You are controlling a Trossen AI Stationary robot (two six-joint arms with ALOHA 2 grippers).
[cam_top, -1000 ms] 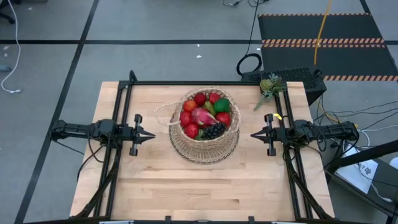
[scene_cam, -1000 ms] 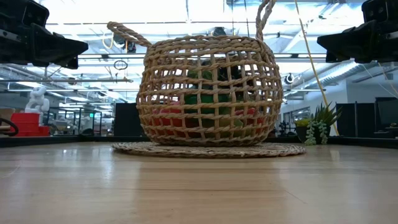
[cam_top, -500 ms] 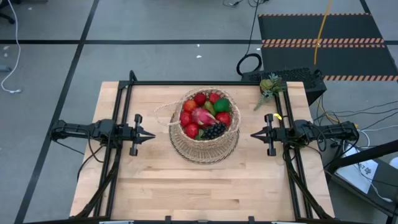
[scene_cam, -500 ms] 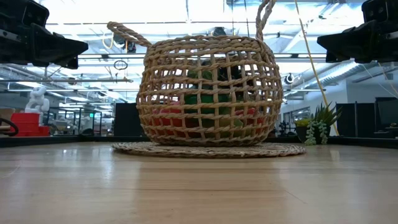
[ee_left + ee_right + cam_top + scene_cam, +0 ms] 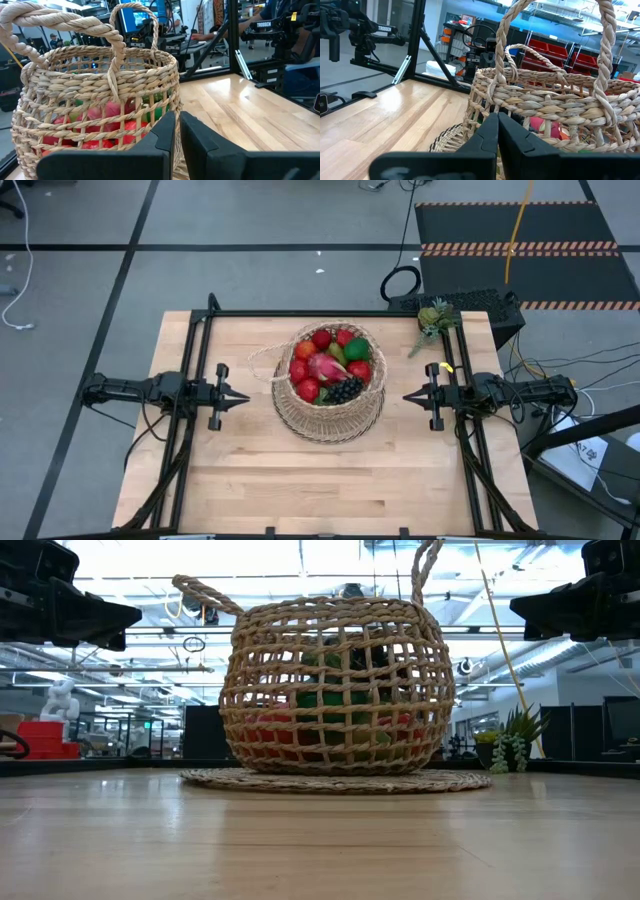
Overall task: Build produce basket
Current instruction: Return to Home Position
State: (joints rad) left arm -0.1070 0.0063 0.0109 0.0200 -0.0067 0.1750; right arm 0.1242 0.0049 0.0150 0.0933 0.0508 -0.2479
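- The large round tan woven wicker basket (image 5: 330, 420) with a thin arched handle is standing upright near the middle of the pale wooden table (image 5: 300, 490), between the two arms
- The small toy fruits and vegetables (image 5: 330, 367) are lying inside it: several red round ones, a pink dragon fruit (image 5: 322, 366) in the middle, a bunch of dark grapes (image 5: 345, 390) at the near side and a green lime (image 5: 357, 348) at the right side. In the low view, more red and green pieces are showing through the weave
- No piece of produce is showing on the table outside the basket, so I am judging the filling as done, and only the parking of the arms is remaining
- The left gripper (image 5: 243, 397) is hovering over the table to the left of the basket, apart from it and pointing toward it. Its fingers (image 5: 162, 140) are lying together with only a thin slit between them, holding nothing
- The right gripper (image 5: 408, 396) is facing the basket from the right, also apart from it, with its fingers pressed together and empty
- Both arms are lying level and mirrored, which I am reading as the rest pose or very near to it
- A small green spiky plant (image 5: 432, 317) is standing at the far right corner of the table, well apart from the basket. A black floor mat with orange stripes (image 5: 520, 240) is lying beyond the table
- Nothing is standing between either gripper and the basket
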